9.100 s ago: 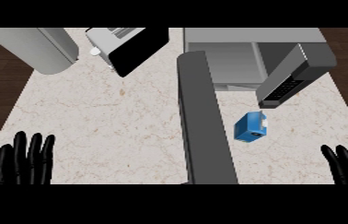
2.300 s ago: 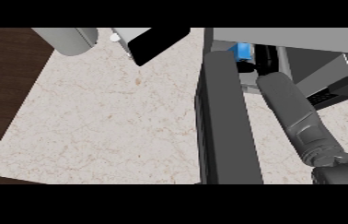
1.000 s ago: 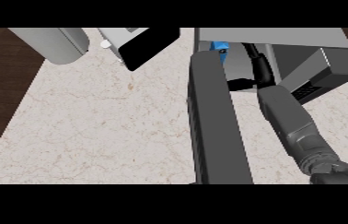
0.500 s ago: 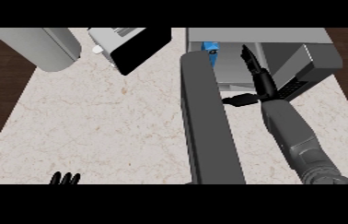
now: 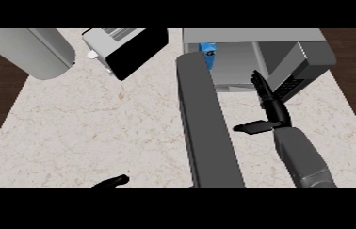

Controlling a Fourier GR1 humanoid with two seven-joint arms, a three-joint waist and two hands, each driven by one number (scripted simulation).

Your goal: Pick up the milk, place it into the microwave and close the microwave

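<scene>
Right hand (image 5: pixel 272 109) is in front of the open microwave (image 5: pixel 250 58), with straight fingers pointing into it and the thumb spread out to the side; it holds nothing. Its grey forearm comes up from the lower edge of the counter (image 5: pixel 97 124). Well apart from this hand, the milk (image 5: pixel 207 53) stands inside the microwave, at the back left corner of the cavity, and is partly hidden behind the open microwave door (image 5: pixel 205 124). It looks like a small blue carton. Only fingertips of the left hand (image 5: pixel 111 182) show at the counter's lower edge, relaxed.
</scene>
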